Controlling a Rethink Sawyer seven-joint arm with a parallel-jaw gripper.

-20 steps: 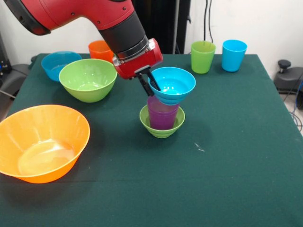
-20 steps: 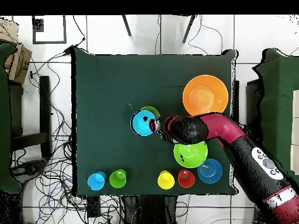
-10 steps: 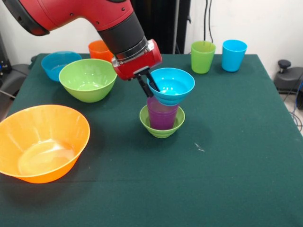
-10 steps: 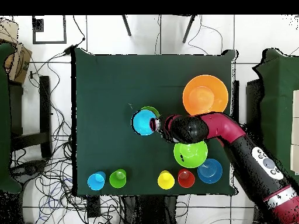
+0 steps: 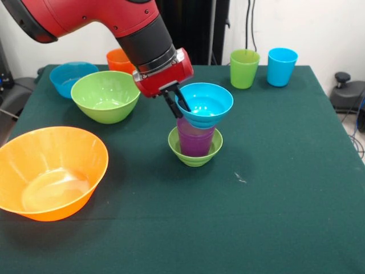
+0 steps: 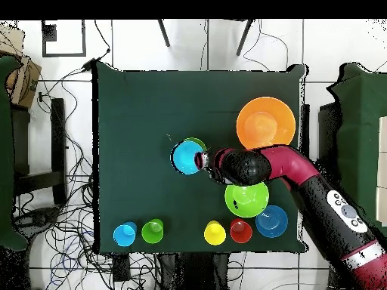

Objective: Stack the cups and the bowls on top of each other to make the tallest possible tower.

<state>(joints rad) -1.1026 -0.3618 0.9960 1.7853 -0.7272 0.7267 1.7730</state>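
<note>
Blue small bowl (image 5: 205, 104), pinched at its left rim by the end effector (image 5: 175, 103), sits centre frame above the purple cup (image 5: 195, 138) nested in the small green bowl (image 5: 195, 153).

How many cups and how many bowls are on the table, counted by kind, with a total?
Cups: 5: purple cup, green cup, light blue cup, orange cup, yellow cup.
Bowls: 5: large orange bowl, medium green bowl, medium blue bowl, small green bowl, small blue bowl.
Total: 10
</note>
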